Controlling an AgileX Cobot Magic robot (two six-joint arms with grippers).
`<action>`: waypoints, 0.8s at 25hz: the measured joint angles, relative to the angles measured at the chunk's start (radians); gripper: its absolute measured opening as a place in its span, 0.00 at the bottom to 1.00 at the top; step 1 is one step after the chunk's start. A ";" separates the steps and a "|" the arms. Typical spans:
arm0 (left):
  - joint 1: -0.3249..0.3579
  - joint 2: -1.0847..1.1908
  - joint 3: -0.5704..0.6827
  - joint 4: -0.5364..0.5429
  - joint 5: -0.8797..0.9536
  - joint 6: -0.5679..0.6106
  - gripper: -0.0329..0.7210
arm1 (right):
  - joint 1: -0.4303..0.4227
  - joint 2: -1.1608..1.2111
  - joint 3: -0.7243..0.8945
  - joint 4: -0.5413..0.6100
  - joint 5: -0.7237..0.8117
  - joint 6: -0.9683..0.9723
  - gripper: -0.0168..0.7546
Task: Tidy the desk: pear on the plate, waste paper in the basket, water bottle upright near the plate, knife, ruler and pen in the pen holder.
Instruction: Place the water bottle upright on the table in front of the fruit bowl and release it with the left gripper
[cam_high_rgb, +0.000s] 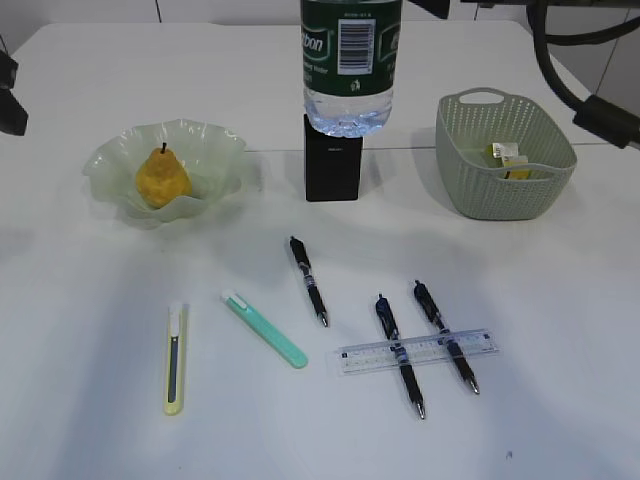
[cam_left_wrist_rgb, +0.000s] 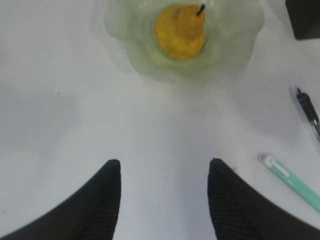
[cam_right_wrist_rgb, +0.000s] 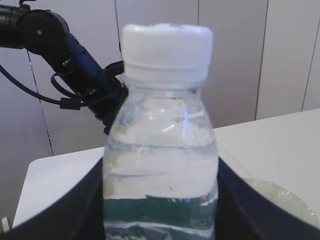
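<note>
White tabletop (cam_high_rgb: 120, 420) fills the exterior view, pale wall panels showing behind in the right wrist view. Between the right gripper's (cam_right_wrist_rgb: 160, 200) fingers (cam_right_wrist_rgb: 70, 210) the water bottle (cam_right_wrist_rgb: 162, 150) is pinched upright and carried above the black pen holder (cam_high_rgb: 333, 158); the bottle step is judged in hand, and lowering it beside the plate (cam_high_rgb: 215, 150) is called for next. The left gripper's (cam_left_wrist_rgb: 164, 200) fingers (cam_left_wrist_rgb: 102, 200) are spread over bare table, holding nothing, the pear (cam_left_wrist_rgb: 180, 31) lying on the plate beyond them. Counted: three pens, one ruler (cam_high_rgb: 415, 351), two knives, one basket (cam_high_rgb: 480, 195).
</note>
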 joint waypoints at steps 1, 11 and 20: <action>0.000 0.000 0.005 -0.002 -0.040 0.000 0.57 | 0.000 0.000 0.000 0.000 0.000 0.000 0.52; 0.000 0.000 0.310 -0.004 -0.662 0.000 0.57 | 0.000 0.000 0.000 0.000 0.000 -0.001 0.52; -0.081 0.000 0.563 0.133 -1.241 -0.166 0.57 | 0.000 0.000 0.000 0.000 -0.002 -0.001 0.52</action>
